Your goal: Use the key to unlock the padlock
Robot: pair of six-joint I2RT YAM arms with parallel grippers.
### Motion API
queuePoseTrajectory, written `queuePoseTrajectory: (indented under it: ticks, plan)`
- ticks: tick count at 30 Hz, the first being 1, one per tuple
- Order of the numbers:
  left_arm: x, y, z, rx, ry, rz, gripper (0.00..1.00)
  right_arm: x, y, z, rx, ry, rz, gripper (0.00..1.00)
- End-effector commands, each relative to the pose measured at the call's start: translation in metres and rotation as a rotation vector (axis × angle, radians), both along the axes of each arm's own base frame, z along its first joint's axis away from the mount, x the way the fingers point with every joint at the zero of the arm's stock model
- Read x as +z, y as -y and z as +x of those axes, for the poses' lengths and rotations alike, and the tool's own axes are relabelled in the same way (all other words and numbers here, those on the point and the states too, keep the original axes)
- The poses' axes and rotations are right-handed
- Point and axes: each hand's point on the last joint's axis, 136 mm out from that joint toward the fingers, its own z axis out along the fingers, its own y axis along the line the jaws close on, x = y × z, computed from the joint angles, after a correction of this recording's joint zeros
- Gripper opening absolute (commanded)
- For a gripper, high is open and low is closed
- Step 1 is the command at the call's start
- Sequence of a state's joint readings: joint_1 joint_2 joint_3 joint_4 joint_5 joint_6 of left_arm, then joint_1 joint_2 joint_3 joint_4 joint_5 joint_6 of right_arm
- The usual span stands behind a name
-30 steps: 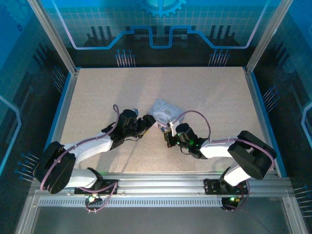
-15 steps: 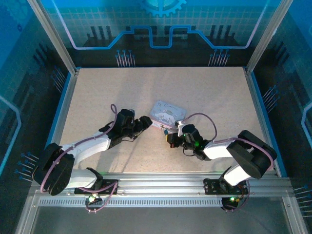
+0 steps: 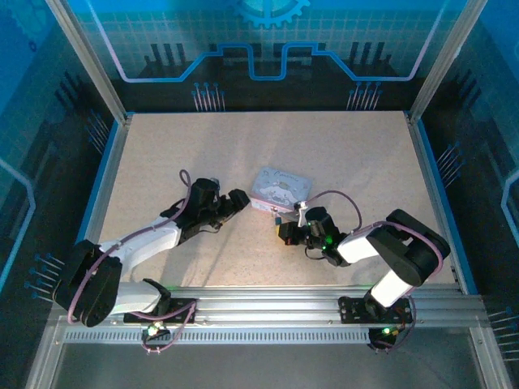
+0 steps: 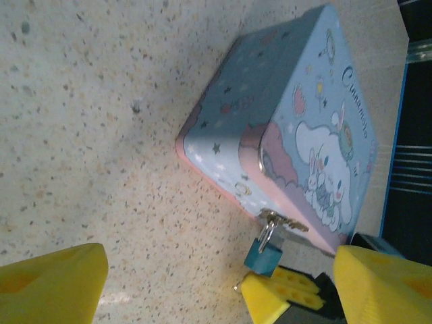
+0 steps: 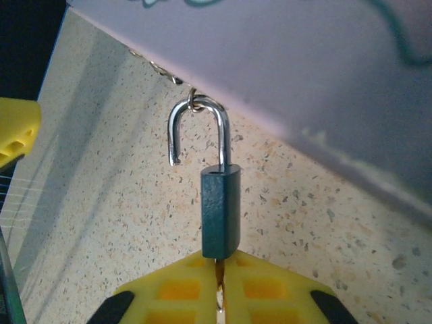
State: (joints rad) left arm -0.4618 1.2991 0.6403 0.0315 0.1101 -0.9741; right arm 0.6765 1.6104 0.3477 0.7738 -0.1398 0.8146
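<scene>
The small dark teal metal padlock point(image 5: 220, 216) hangs from the hasp of the pastel blue cartoon tin box point(image 4: 297, 135), its shackle sprung free, so the unlocking looks done. Under it the right fingers point(image 5: 228, 275) are pinched together, apparently on the thin metal key point(image 5: 217, 287). The left fingers point(image 3: 236, 198) gape wide, empty.

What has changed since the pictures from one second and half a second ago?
The left claw drew back leftward from the tin box and stands open. The box, which looked tipped a second ago, now lies flat, slightly further right. The right claw slid a little toward its base. Unchanged: it stays shut on the key at the padlock on the box's near edge.
</scene>
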Motion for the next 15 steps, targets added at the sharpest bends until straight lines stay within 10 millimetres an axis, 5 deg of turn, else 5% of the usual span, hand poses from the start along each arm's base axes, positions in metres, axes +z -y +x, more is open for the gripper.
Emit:
queuePoseTrajectory:
  ticks: [1,9,15]
  plan:
    - [0.013,0.002,0.014,-0.058,0.050,0.039,0.90,-0.013,0.010,-0.004,-0.023,-0.051,-0.018,0.16]
    - [0.018,0.006,0.047,-0.151,0.075,0.130,0.92,-0.005,0.018,-0.005,-0.019,-0.016,-0.045,0.30]
    - [0.012,0.018,0.069,-0.248,0.059,0.181,0.92,0.019,0.019,-0.004,0.031,0.066,-0.026,0.50]
